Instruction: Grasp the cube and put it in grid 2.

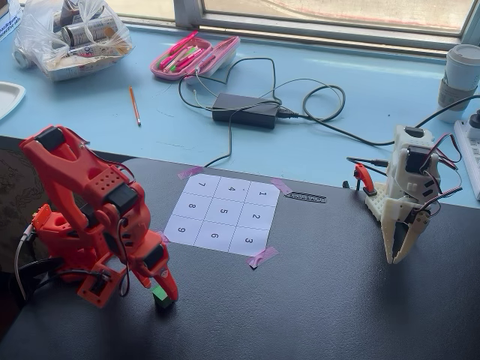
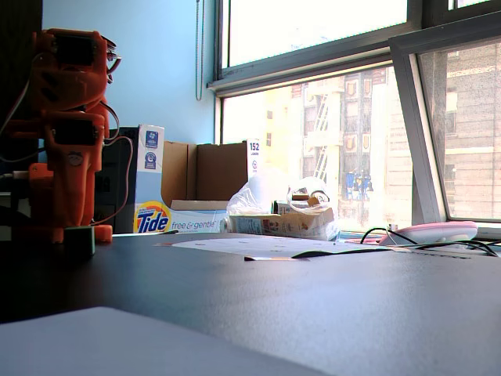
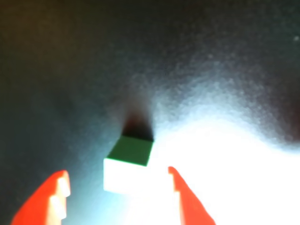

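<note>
A: Cube [image 3: 129, 164] sits on the dark table [image 1: 337, 300], between the two orange fingertips in the wrist view. Your gripper [image 3: 117, 199] is spread open around it, with a gap showing on each side, so nothing is gripped yet.

B: Where is it relative to the sheet?

A: In a fixed view the cube [image 1: 159, 292] lies at the foot of the orange arm [image 1: 90, 210], below and left of the numbered sheet [image 1: 223, 212], well apart from it. Grid 2 [image 1: 256, 217] is in the sheet's right column, between 1 and 3.

B: What could go wrong for you from here?

A: The cube looks turned a little against the fingers. If you close off-centre, one finger will likely meet a corner first and twist or push the cube away across the smooth top. The wrist view is washed out by glare on the near face, so you may misjudge how low the tips are. Later, dropping it early could land it on 3 or 5.
</note>
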Motion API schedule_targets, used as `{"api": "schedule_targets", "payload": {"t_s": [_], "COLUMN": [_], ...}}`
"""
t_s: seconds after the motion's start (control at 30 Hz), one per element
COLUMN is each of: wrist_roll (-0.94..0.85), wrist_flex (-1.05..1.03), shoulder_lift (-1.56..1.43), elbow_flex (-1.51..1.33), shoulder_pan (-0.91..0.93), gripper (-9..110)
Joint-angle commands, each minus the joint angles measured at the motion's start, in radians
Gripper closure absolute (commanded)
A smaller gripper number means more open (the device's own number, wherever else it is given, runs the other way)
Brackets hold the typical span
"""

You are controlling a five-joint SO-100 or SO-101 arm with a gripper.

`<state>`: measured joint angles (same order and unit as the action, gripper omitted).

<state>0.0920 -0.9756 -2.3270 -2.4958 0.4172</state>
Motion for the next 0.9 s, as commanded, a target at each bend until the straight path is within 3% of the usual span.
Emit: {"api": "schedule_targets", "payload": {"t_s": [0.0, 0.23, 0.33, 0.6, 0.87], "wrist_roll": [-0.003, -0.017, -0.035, -0.038, -0.063], "wrist_flex": [0.023, 0.083, 0.104, 0.086, -0.080], "shoulder_lift": [0.008, 0.032, 0.037, 0.025, 0.063], "elbow_flex": [-0.006, -0.034, -0.038, -0.012, 0.276], "shoulder_pan": [0.000, 0.011, 0.009, -0.008, -0.098], "gripper": [70, 79, 101, 101, 101]}}
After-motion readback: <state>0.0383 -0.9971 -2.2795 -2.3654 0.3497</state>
